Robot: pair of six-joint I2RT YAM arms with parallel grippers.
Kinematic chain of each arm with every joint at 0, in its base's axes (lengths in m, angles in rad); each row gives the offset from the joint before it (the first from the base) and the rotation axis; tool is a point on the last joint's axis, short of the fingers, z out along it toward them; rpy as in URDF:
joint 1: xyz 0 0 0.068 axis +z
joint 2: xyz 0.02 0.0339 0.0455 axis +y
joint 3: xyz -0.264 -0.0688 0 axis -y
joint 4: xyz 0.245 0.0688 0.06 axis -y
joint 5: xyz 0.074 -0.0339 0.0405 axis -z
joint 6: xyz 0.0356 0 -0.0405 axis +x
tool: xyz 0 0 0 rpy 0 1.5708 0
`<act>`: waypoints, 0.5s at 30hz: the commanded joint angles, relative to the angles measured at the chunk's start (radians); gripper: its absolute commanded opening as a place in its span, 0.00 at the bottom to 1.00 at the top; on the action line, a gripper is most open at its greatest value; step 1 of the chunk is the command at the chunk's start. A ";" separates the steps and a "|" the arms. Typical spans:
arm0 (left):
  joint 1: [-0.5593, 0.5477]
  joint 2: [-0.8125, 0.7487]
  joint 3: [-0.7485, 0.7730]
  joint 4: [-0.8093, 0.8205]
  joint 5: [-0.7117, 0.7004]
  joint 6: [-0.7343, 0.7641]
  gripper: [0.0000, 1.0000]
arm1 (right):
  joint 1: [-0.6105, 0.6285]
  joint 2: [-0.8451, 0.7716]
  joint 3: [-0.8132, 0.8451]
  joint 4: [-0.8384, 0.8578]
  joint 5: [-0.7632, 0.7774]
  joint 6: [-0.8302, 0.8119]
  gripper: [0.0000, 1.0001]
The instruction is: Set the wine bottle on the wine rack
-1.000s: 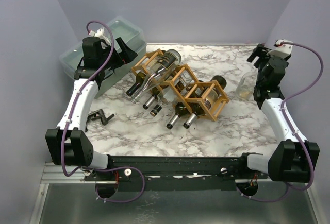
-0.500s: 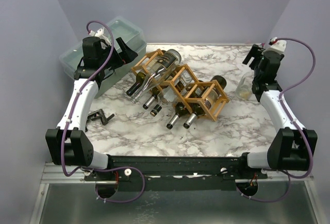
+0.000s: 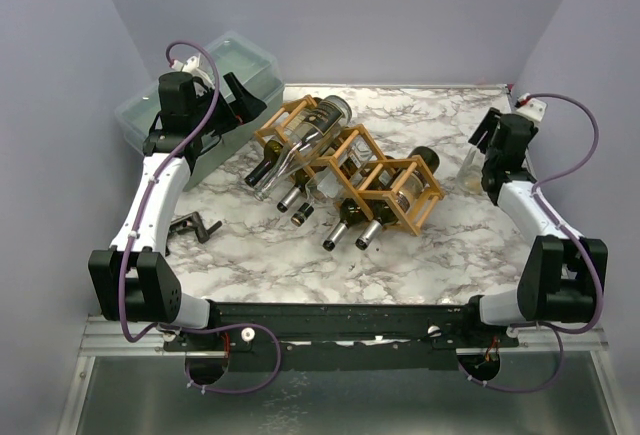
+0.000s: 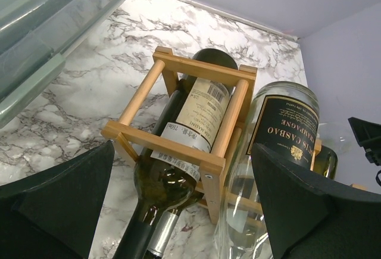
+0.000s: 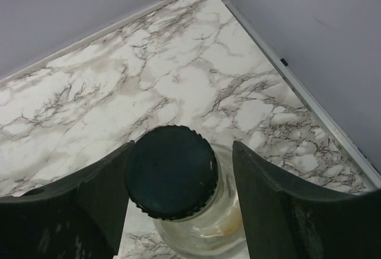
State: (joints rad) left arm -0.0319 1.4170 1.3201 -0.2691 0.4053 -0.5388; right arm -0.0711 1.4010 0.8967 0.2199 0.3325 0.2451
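A clear glass wine bottle [image 3: 472, 171] with a black screw cap [image 5: 171, 178] stands upright at the table's right side. My right gripper [image 3: 487, 137] hangs over it, open, with its jaws astride the cap [image 5: 181, 152]. The left finger [image 5: 101, 199] touches the cap. The right finger [image 5: 280, 199] stands a little off the neck. The wooden wine rack [image 3: 350, 163] lies diagonally mid-table with several bottles in its cells. My left gripper [image 3: 240, 105] is open above the rack's far-left end [image 4: 178, 143], holding nothing.
A translucent green bin [image 3: 185, 90] stands at the back left, behind the left arm. A small black clip [image 3: 195, 225] lies on the marble near the left arm. The table's right edge and wall [image 5: 309, 101] run close beside the clear bottle.
My right gripper has moved almost straight down, from above the clear bottle to astride its cap. The left arm and the rack have not moved.
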 commanded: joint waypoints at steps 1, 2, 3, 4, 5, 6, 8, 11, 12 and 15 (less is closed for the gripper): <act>0.009 -0.010 -0.015 0.027 0.034 -0.010 0.98 | 0.001 0.008 -0.065 0.107 0.042 -0.021 0.66; 0.009 -0.009 -0.015 0.027 0.035 -0.010 0.98 | 0.002 0.011 -0.072 0.118 0.042 -0.031 0.64; 0.009 -0.009 -0.015 0.028 0.035 -0.010 0.99 | 0.001 0.015 -0.074 0.131 0.038 -0.048 0.63; 0.009 -0.009 -0.015 0.028 0.037 -0.011 0.98 | 0.002 0.018 -0.080 0.142 0.031 -0.065 0.61; 0.009 -0.010 -0.015 0.029 0.036 -0.012 0.99 | 0.003 0.019 -0.083 0.154 0.025 -0.076 0.58; 0.009 -0.010 -0.016 0.031 0.037 -0.012 0.98 | 0.005 0.018 -0.087 0.161 0.017 -0.090 0.54; 0.009 -0.013 -0.018 0.033 0.037 -0.012 0.99 | 0.010 0.011 -0.090 0.173 0.007 -0.121 0.40; 0.010 -0.012 -0.019 0.036 0.040 -0.015 0.98 | 0.018 -0.005 -0.083 0.172 0.009 -0.159 0.22; 0.010 -0.012 -0.021 0.037 0.040 -0.016 0.98 | 0.019 -0.011 -0.078 0.165 0.009 -0.167 0.17; 0.010 -0.015 -0.022 0.040 0.041 -0.018 0.98 | 0.029 -0.024 -0.055 0.143 0.013 -0.197 0.02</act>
State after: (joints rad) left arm -0.0273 1.4170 1.3148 -0.2558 0.4213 -0.5461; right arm -0.0635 1.3987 0.8219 0.3588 0.3576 0.0738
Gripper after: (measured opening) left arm 0.985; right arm 0.365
